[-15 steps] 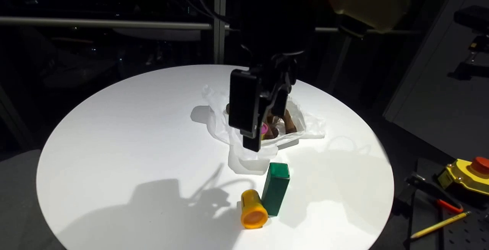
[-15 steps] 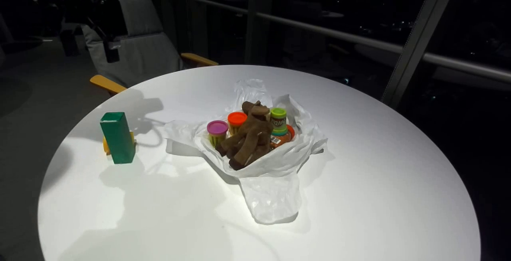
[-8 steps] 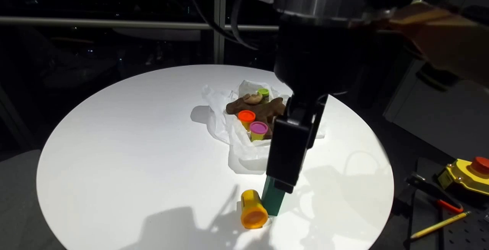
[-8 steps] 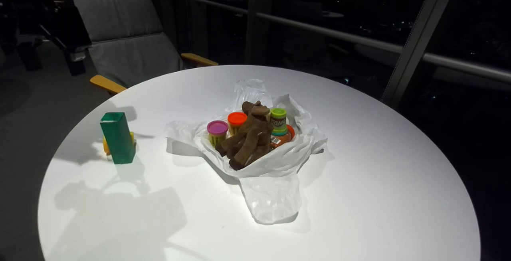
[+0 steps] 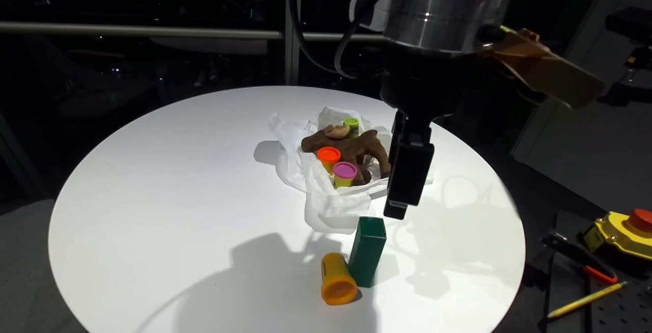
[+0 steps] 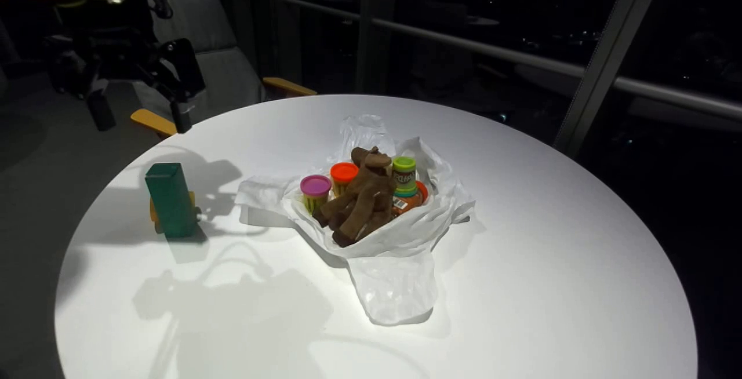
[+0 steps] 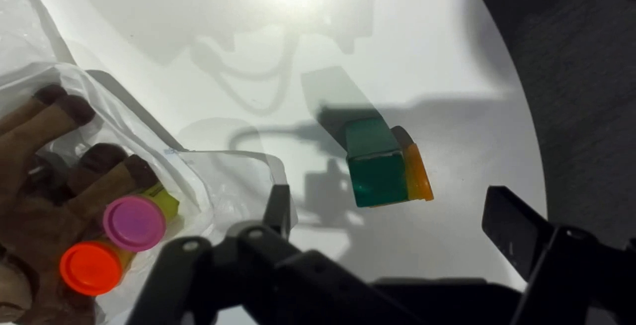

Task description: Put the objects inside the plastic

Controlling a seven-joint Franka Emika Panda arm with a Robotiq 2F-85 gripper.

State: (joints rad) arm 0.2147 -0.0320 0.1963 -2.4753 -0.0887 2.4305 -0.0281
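The green block (image 5: 368, 251) stands upright on the table, seen also in the wrist view as a green top face (image 7: 378, 180). Against its side lies a yellow-orange piece (image 5: 338, 278), tipped over; the block partly hides this yellow-orange piece (image 6: 154, 212) from an exterior view. My gripper (image 6: 142, 119) hangs above the block, apart from it, jaws wide with nothing between them. The plastic bag (image 6: 395, 293) lies spread open. In it sit the brown plush (image 6: 365, 202), a magenta-lidded cup (image 6: 316, 186), an orange-lidded tub (image 6: 344, 172) and a green-lidded tub (image 6: 404, 173).
The round white table (image 5: 168, 180) carries everything; its edge (image 7: 526, 96) curves close beyond the block. A grey chair (image 6: 197, 25) stands behind it. Beside the table are a yellow box with a red button (image 5: 624, 231) and a pencil (image 5: 586, 300).
My gripper has shifted from in front of the bag towards the green block, dipping and then rising a little in an exterior view. Its jaws stay open. Block, yellow-orange piece and bag have not moved.
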